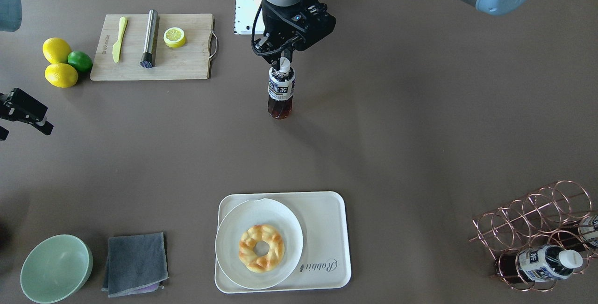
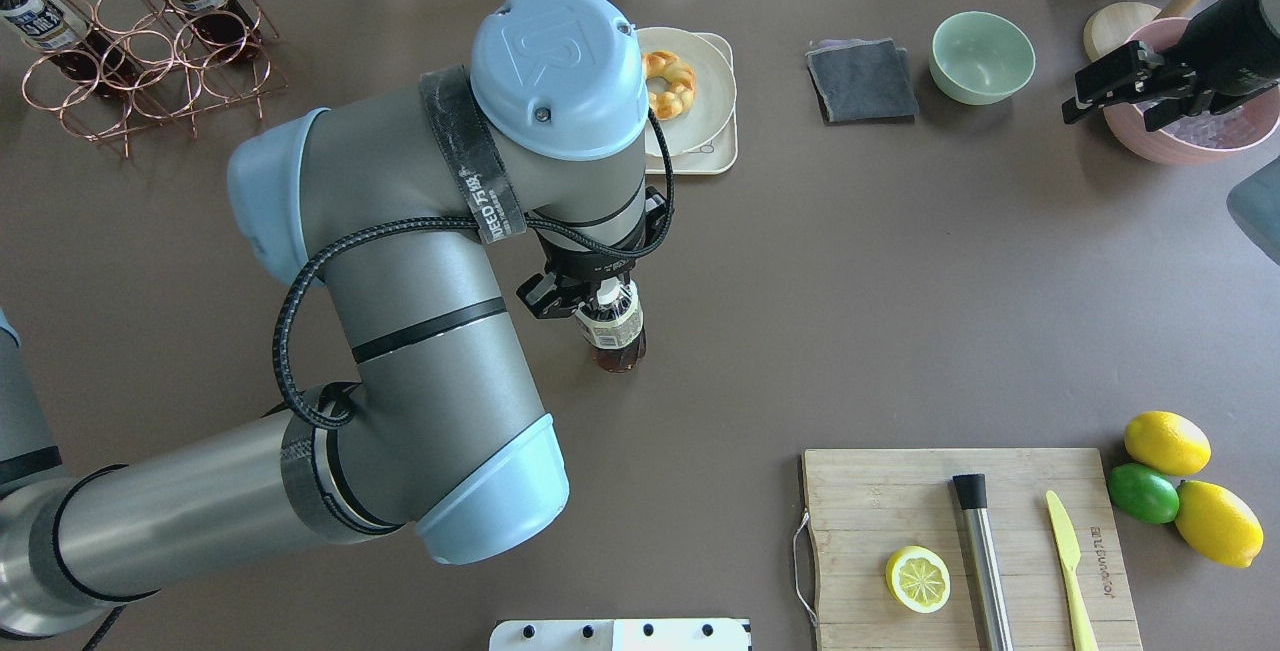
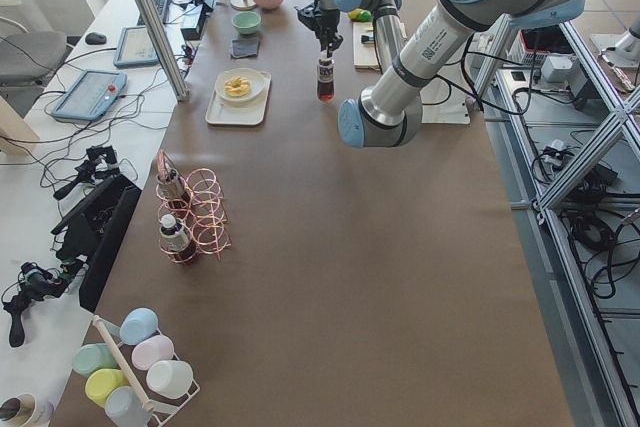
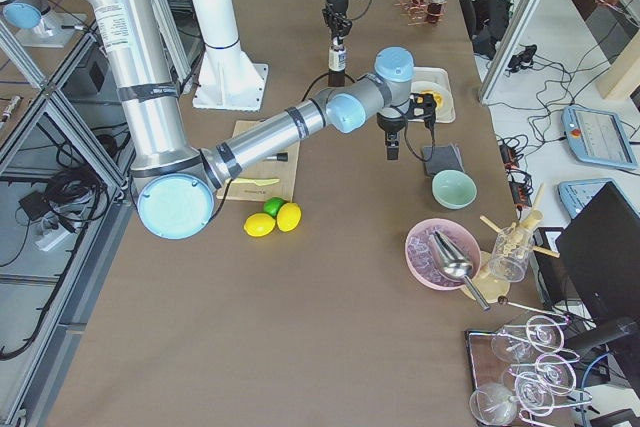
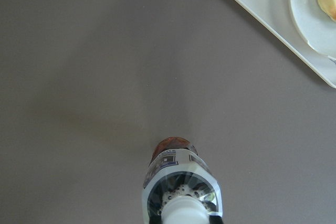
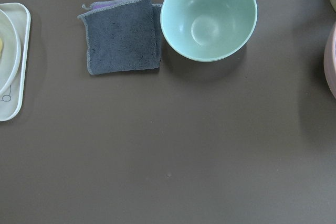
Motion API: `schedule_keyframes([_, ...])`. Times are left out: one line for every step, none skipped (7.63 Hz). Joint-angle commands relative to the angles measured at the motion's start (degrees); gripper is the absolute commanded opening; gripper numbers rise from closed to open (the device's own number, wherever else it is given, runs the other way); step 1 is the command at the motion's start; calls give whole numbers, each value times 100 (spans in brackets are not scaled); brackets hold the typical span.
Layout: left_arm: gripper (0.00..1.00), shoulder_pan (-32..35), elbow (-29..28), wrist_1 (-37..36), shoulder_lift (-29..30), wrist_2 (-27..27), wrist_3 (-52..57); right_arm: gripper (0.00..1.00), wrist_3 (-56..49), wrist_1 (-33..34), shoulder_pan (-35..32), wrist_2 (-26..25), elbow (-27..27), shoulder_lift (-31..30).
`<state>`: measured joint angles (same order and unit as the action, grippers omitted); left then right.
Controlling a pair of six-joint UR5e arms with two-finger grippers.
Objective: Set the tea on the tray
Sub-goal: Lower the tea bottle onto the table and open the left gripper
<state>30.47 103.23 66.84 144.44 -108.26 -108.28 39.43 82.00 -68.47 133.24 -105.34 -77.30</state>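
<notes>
My left gripper (image 1: 283, 62) is shut on the white cap of a tea bottle (image 1: 281, 91) and holds it upright over the middle of the table. The bottle also shows in the overhead view (image 2: 613, 326) and in the left wrist view (image 5: 181, 190). I cannot tell whether its base touches the table. The cream tray (image 1: 324, 220) lies well away at the operators' edge, with a white plate (image 1: 231, 229) and a doughnut (image 1: 261, 248) on it; the half by the "Rabbit" print is bare. My right gripper (image 2: 1120, 101) hangs open and empty over the table's right end.
A copper wire rack (image 1: 537, 222) with more tea bottles (image 1: 546, 262) stands at the left end. A cutting board (image 1: 187, 63) with a knife, a steel rod and a half lemon lies near the robot. A green bowl (image 1: 56, 269), a grey cloth (image 1: 135, 264) and a pink bowl (image 2: 1190, 136) are at the right end.
</notes>
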Motion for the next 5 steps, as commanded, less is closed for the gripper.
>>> schedule_keyframes([0,-76,-49,40,-12,103,131,100,-14,0,-8,-26,4,-48])
schedule_keyframes([0,-85,-49,31,-21,129,131,100,-14,0,-8,-35,-4,-57])
schedule_keyframes([0,-85,-5,31,-82,129,140,100,-14,0,-8,-35,-4,-57])
schedule_keyframes([0,-94,30,31,-74,129,131,100,-14,9,-8,-35,-4,-48])
schedule_keyframes([22,-94,65,31,-74,129,149,100,-14,9,-8,-35,-4,-13])
